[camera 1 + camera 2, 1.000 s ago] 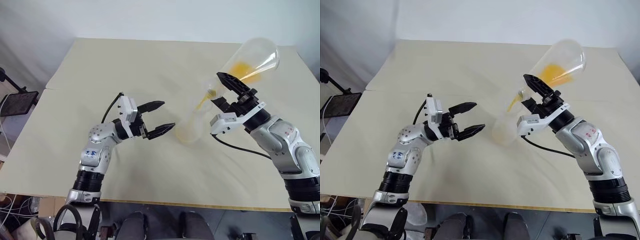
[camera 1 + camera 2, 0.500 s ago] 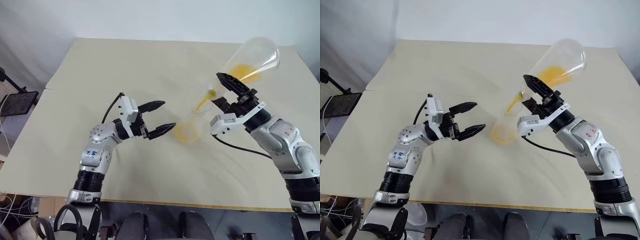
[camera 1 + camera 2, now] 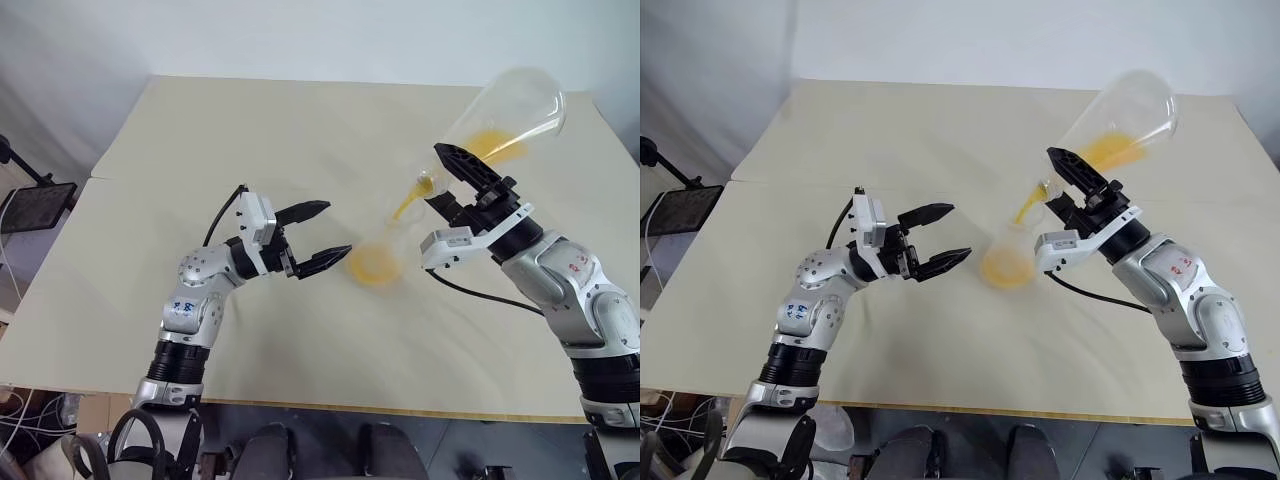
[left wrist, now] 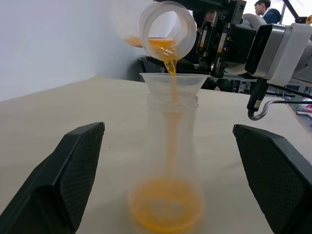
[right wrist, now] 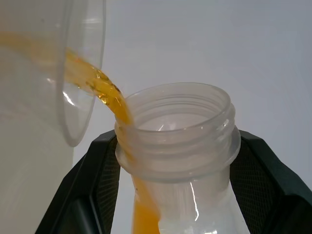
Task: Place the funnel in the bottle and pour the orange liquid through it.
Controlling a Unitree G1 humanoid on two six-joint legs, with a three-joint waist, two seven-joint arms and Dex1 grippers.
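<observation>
Orange liquid streaming in a thin thread from the tilted flask, down through the funnel and into the bottle. More pooled now at the bottle's flared base than a second ago, less left in the raised flask (a shallow yellow-orange smear along its lower wall). Flask tipped a touch steeper than before, mouth down toward the funnel, wide end up and away over the far right of the tabletop.

Right pincer clamped on the flask's threaded neck, black fingers pressed to either side of it, holding the same place as in the earlier pictures.

Left pincer spread wide, nothing between its fingers, hanging just beside the bottle at the same spot as before, not touching it.

Bottle upright on the tabletop between the two pincers, unmoved. Funnel seated in the bottle's wide neck, cone above the rim, stem inside, also unmoved. Flask mouth just above the funnel's rim, whether touching it or not, hard to tell.
</observation>
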